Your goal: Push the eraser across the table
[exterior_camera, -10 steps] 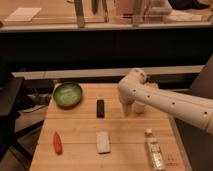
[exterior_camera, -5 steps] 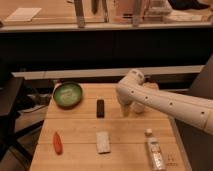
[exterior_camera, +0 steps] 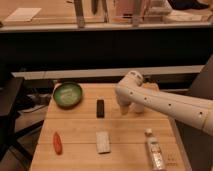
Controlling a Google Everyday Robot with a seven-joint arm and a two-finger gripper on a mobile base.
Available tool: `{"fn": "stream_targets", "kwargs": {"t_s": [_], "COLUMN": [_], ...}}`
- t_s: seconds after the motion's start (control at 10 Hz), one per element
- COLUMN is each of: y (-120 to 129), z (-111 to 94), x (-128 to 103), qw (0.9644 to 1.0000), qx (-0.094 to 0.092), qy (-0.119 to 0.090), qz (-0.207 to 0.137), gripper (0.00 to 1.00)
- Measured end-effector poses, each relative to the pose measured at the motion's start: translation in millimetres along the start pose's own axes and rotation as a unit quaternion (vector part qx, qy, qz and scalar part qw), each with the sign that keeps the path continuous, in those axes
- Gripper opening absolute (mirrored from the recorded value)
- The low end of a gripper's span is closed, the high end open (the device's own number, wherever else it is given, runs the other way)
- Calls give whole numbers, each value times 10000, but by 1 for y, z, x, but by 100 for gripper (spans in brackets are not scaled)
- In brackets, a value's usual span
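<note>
one black eraser (exterior_camera: 100, 108) is seen lying untouched near the middle of the wooden tabletop (exterior_camera: 75, 150), and the tool (exterior_camera: 123, 107) is held low near it, on the side away from the green bowl (exterior_camera: 67, 94), presumably lined up for a push, though whether it is open cannot be told.

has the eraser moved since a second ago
No. The eraser lies at the same spot beside the green bowl; the end effector is on its other side, apart from it.
</note>
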Motion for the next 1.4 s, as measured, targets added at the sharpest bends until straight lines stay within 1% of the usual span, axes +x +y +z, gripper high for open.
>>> {"fn": "stream_targets", "kwargs": {"t_s": [0.2, 0.3, 0.4, 0.6, 0.9, 1.2, 1.4], "y": [0, 1, 1, 0, 5, 9, 12], "z": [2, 7, 10, 16, 29, 37, 44], "x": [-1, 0, 1, 1, -8, -8, -18], "qw": [10000, 10000, 10000, 10000, 9998, 9996, 9993], "qx": [6, 0, -4, -13, -33, -51, -77], "qy": [-3, -6, -11, -25, -78, -101, -118], "qz": [-20, -39, -58, -85, -192, -247, -356], "gripper": [45, 31, 21, 6, 5, 5, 5]}}
